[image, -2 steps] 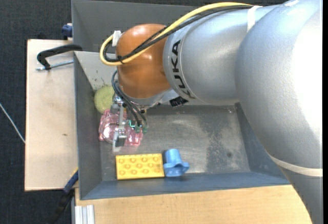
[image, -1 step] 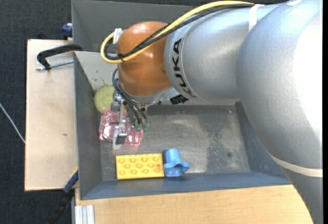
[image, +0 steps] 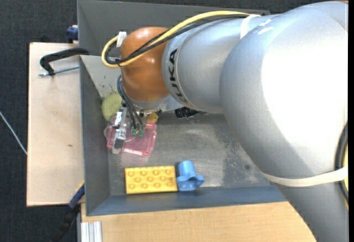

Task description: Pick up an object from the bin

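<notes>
Bulky silver-grey arm (black KUKA lettering), orange wrist cover, looping yellow cable

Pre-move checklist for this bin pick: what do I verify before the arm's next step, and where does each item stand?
1. Gripper over a target: ok. It is down at the pink see-through piece on the bin's left side.
2. Piece held: cannot tell.
3. Neighbour clear of the gripper: cannot tell. The yellow-green ball lies close beside it.
4. Room to the left wall: cannot tell. The gripper is near it.
5. Other things out of the way: ok. The yellow studded plate and blue piece lie apart, toward the view's bottom.
</notes>
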`<state>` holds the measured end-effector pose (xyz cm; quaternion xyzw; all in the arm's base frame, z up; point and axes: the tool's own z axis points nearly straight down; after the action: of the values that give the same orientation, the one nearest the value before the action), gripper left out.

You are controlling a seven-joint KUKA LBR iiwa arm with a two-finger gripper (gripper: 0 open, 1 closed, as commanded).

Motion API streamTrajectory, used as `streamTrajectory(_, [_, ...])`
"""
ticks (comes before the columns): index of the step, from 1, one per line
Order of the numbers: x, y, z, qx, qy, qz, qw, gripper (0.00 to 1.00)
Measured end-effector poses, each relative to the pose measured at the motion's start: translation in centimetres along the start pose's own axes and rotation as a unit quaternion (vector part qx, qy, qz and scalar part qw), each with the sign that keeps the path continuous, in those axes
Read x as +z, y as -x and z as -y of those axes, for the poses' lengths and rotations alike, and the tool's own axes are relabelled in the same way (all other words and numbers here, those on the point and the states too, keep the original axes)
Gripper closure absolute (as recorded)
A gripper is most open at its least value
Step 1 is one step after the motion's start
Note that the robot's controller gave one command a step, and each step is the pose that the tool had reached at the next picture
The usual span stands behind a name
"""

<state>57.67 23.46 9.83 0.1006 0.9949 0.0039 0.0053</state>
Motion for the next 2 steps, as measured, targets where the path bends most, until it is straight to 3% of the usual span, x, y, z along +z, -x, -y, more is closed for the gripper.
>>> streamTrajectory(1, [1.12,0.25,-0.04,0.018,-0.001,-0.0019,0.9998,0.00])
streamTrajectory(2, [1.47,-0.40,0.24,-0.101,-0.002,0.0011,0.9948,0.00])
